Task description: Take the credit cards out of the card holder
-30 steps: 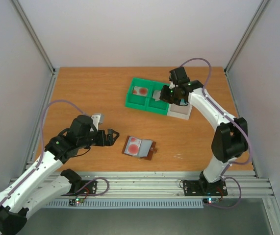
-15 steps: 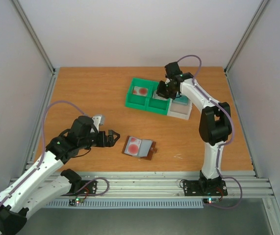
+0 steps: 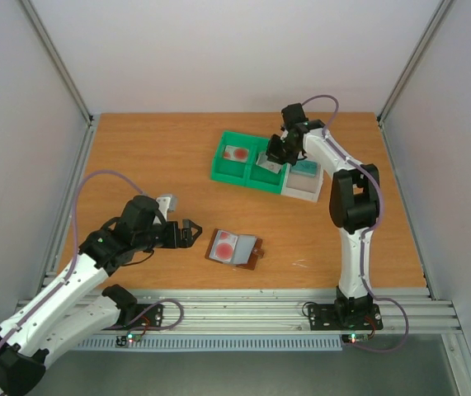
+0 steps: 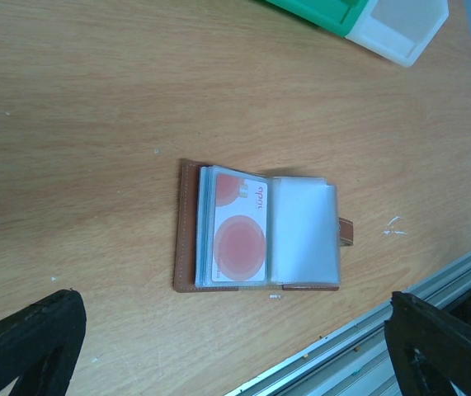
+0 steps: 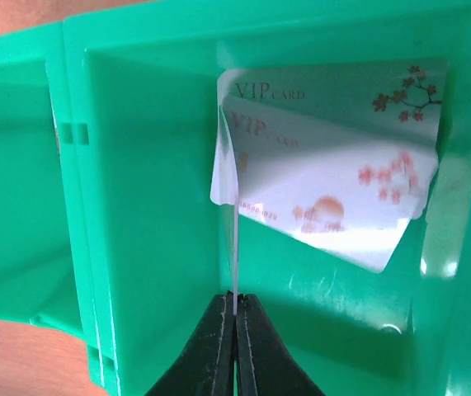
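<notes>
Hovering well above surface [image 3: 153, 157] w/ L jaws spread to the full, gripping nothing. Card holder [image 4: 260, 239] lying open and flat straight ahead of L jaws, between the two fingers [image 4: 21, 346] in wrist view, not touching them. Card w/ red circles [image 4: 239, 239] sitting in clear sleeve, on the half away from the tab.

Pinching w/ R jaws fully closed on thin white card [image 5: 235, 247], seen edge-on, standing upright just ahead of tips inside a compartment of green tray [image 5: 153, 206]. VIP cards [image 5: 334, 165] w/ blossom print lying overlapped beyond the R jaws, to the right of pinched card; cannot tell if touching it.
</notes>
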`<state>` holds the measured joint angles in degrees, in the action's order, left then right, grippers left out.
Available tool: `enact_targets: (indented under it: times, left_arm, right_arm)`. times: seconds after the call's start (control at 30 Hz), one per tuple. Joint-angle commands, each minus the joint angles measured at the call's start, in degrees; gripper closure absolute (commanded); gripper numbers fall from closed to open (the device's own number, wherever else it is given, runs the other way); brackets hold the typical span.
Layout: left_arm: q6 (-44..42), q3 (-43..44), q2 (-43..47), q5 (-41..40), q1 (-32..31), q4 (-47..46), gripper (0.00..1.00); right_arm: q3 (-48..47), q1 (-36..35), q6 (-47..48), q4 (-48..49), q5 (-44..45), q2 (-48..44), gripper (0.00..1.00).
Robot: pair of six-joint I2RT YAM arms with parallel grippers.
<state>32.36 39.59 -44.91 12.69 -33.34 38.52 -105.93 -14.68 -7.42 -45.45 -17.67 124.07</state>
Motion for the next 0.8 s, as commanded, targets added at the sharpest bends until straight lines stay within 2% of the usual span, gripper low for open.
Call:
enact_targets:
  times: [0.0,0.47,0.77]
  left_arm:
    - [0.34,0.0,0.1,0.61,0.28,-2.67,0.01]
    - [0.05,0.67,-1.14,0.5,0.25,-2.15,0.01]
    - [0.06,0.62,-1.64,-0.09,0.21,-1.73,0.01]
  right_arm:
    - [-3.05,0.53,0.36,-0.5,-0.88,2.11,0.97]
    - [-5.32,1.58,0.35,-3.64,3.67,3.87,0.86]
    - [-5.58,1.58,1.11,-5.21,3.95,1.41,0.79]
